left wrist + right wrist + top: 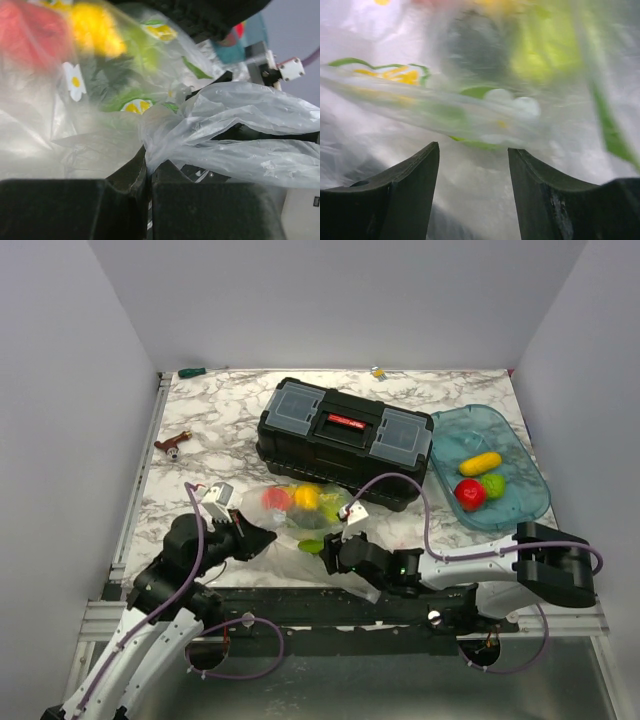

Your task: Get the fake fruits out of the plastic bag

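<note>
**A:** Two grippers, one bag (pixel 300 515). Which one has it?

**B:** The left gripper (pixel 148 172). Its fingers are pressed together on a bunch of film at the bag's near left edge. From above, the bulk of the bag lies at about 1 o'clock from it, on the table (pixel 200 410) and just in front of the toolbox (pixel 345 438).

**A:** And the fruits?

**B:** The fruits (pixel 306 497) inside show as red, yellow and green blurs through the film. The bag's long axis runs 9 to 3 o'clock, along the toolbox front.

**A:** The right gripper?

**B:** The right gripper (pixel 473 148) has its fingers apart and holds nothing. Film fills its view at 12 o'clock. From above it sits at the bag's near right edge, with the fruits at about 11 o'clock from it.

**A:** So which arm goes in?

**B:** The right, I'd judge. It is free and as near as the left, which is anchoring the bag. I can't tell where the bag's mouth is.

**A:** What about room?

**B:** The tabletop is flat and marbled. The toolbox hems the bag in at 12 o'clock. The blue tray (pixel 510 435), at 2 o'clock from the right gripper, holds three more fruits and has space to spare. Grey walls close off three sides.
</note>
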Available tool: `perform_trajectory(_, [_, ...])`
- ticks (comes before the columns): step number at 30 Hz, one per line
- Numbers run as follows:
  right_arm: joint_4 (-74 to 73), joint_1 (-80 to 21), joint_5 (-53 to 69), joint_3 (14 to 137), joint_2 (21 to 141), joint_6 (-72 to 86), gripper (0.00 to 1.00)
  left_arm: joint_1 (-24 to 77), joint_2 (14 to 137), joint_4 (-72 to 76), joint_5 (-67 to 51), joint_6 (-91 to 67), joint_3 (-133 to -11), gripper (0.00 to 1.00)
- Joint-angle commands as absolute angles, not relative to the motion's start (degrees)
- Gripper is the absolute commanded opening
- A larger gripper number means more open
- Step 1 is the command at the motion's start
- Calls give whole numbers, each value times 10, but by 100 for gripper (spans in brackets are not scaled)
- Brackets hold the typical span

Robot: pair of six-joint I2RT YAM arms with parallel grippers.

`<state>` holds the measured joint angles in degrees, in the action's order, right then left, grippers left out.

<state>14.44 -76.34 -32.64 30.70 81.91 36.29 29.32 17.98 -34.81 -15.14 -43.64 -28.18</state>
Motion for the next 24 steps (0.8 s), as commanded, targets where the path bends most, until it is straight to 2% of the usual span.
perform_trajectory(1, [145, -768, -309, 357, 806, 354, 61, 293, 121, -257, -207, -413, -259, 0])
perform_trajectory(3, [160, -768, -301, 378, 819, 347, 62, 293, 114, -254, -224, -408, -259, 0])
perform_trajectory(4, [167, -768, -300, 388, 826, 343, 63, 293, 113, -254, -234, -406, -262, 5])
perform_trajectory(9, [192, -768, -278, 460, 879, 320, 66, 292, 102, -302, -213, -368, -310, 55])
perform_trajectory(11, [190, -768, -259, 490, 908, 313, 66, 293, 100, -329, -187, -349, -339, 86])
perform_trajectory(12, [188, -768, -247, 501, 921, 313, 67, 293, 101, -338, -175, -342, -352, 94])
perform_trajectory(14, [201, -768, -226, 508, 936, 321, 67, 293, 105, -347, -158, -326, -384, 99])
perform_trajectory(21, [226, -768, -182, 493, 953, 355, 67, 292, 168, -329, -145, -237, -418, 99])
perform_trajectory(24, [242, -768, -182, 457, 931, 379, 67, 293, 213, -321, -175, -186, -426, 99])
